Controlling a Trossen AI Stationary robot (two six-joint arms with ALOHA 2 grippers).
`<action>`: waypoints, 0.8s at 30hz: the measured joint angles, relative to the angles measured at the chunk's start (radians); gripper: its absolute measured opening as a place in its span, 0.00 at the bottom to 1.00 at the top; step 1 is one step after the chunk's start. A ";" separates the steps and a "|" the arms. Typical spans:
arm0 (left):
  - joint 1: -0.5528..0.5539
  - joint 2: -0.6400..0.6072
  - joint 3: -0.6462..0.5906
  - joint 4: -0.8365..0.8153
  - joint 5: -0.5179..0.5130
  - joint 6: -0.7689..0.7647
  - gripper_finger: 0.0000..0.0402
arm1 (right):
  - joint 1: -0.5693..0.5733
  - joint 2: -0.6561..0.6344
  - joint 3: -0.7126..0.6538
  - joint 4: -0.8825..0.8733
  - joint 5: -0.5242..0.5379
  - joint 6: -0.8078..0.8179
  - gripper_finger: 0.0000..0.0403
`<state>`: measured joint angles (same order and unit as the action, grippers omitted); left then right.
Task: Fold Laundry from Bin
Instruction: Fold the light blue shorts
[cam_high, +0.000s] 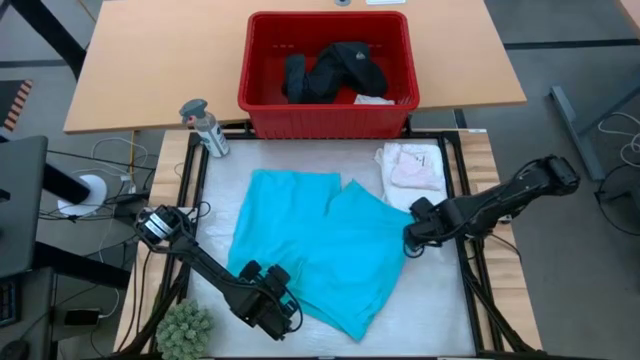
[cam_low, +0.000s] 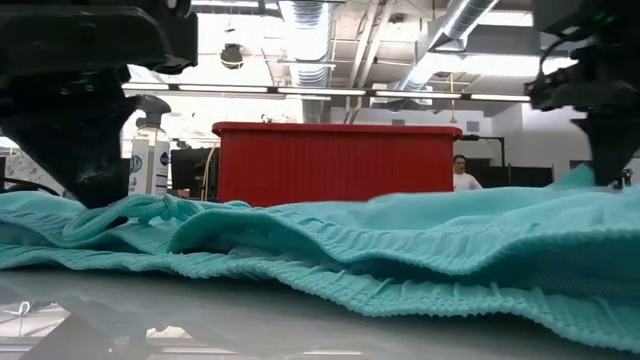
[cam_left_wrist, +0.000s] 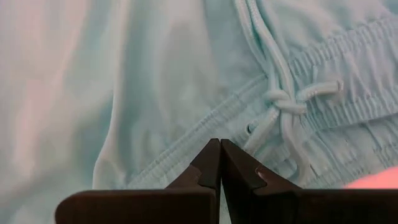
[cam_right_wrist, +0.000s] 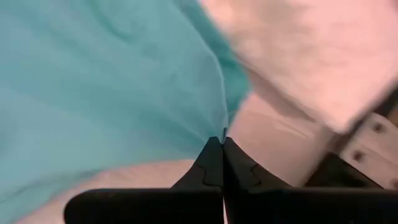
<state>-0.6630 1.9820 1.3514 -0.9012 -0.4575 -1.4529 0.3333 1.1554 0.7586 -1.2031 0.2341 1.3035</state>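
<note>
A turquoise garment (cam_high: 320, 245) with a drawstring waistband lies spread on the counter (cam_high: 430, 310), near the red bin (cam_high: 327, 72), which holds black clothing (cam_high: 330, 70) at the far side. A folded pale piece (cam_high: 412, 165) sits just beside the garment's far right corner. The left tool (cam_high: 278, 310) is clenched at the garment's near left edge, its tips by the waistband; whether cloth is pinched there I cannot tell. The right tool (cam_high: 415, 237) is clenched at the right edge, seemingly nipping the hem. The step in hand looks like gripping both edges for a fold. Next, the right tool would need to let go and grip the right edge again while the left stays down, avoiding the pale piece.
</note>
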 joint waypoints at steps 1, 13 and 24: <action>0.000 0.000 0.000 -0.001 0.002 0.001 0.00 | 0.018 -0.009 0.000 -0.030 0.002 0.029 0.04; -0.004 0.000 0.000 0.001 0.000 -0.008 0.00 | 0.118 -0.017 0.000 -0.101 -0.002 0.163 0.26; -0.009 0.000 0.000 0.002 0.000 -0.009 0.00 | 0.144 -0.012 0.014 0.173 0.161 -0.118 0.55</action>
<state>-0.6724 1.9820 1.3514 -0.8993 -0.4573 -1.4620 0.4776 1.1437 0.7723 -1.0303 0.3952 1.1850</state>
